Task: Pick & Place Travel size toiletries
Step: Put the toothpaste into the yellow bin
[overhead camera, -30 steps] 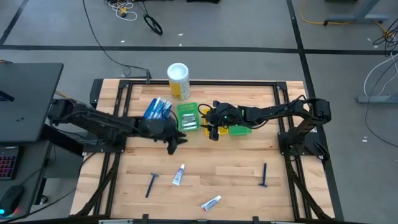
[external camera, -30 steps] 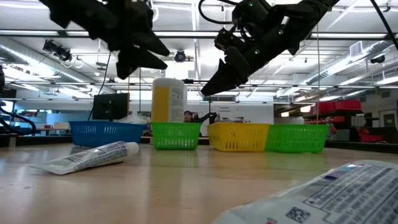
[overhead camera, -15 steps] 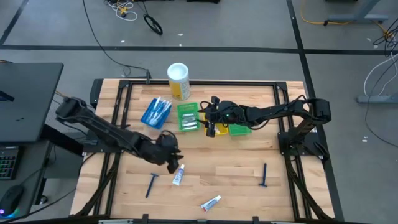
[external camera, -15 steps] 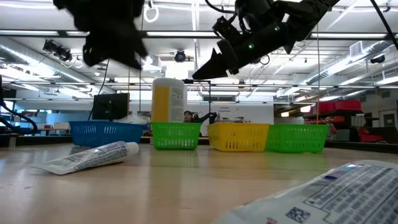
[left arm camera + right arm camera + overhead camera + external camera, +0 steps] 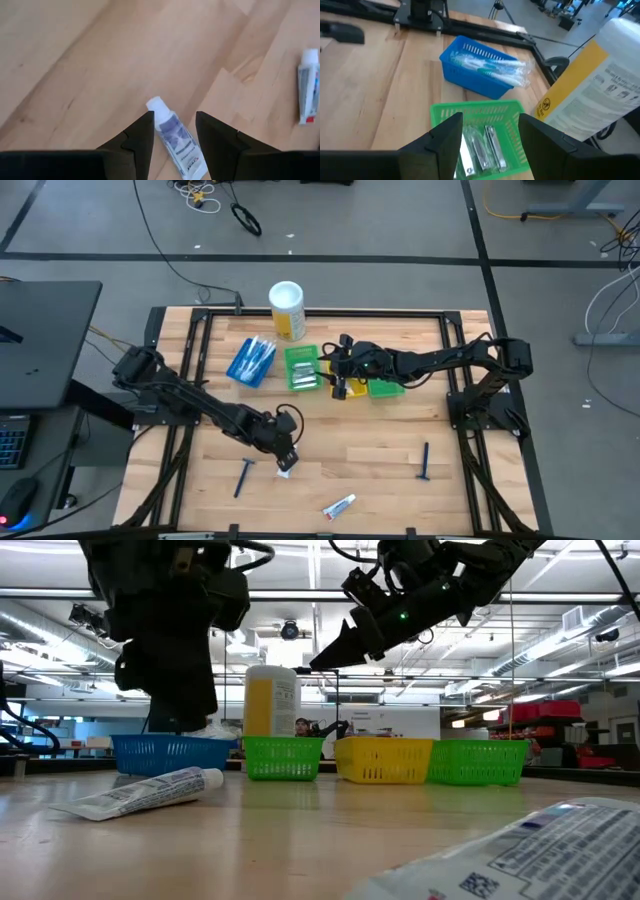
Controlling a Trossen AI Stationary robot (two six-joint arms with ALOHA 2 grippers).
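Note:
A small white toothpaste tube [image 5: 174, 139] lies flat on the wooden table [image 5: 370, 450], with its cap [image 5: 155, 104] pointing away from my left wrist. My left gripper [image 5: 171, 131] is open and low over it [image 5: 283, 457], with one finger on each side of the tube and touching nothing. My right gripper [image 5: 487, 131] is open and empty. It hovers above the yellow bin's edge, beside the green bin [image 5: 480, 112] that holds small silver tubes [image 5: 492, 145]. A second toothpaste tube [image 5: 339, 505] and two dark blue razors [image 5: 244, 476] [image 5: 425, 461] lie near the table's front.
A blue bin [image 5: 251, 360] holds white-and-teal toothbrushes, and next to it stand the green bin [image 5: 302, 368] and a yellow bin [image 5: 385, 388]. The tall white-and-yellow canister [image 5: 287, 310] stands at the far edge. Bare wood lies between the bins and the loose items.
My left gripper has moved from beside the bins toward the table's near edge and down, and it now straddles the toothpaste tube. My right gripper has shifted slightly toward the green bin and then held still. The loose items have not moved.

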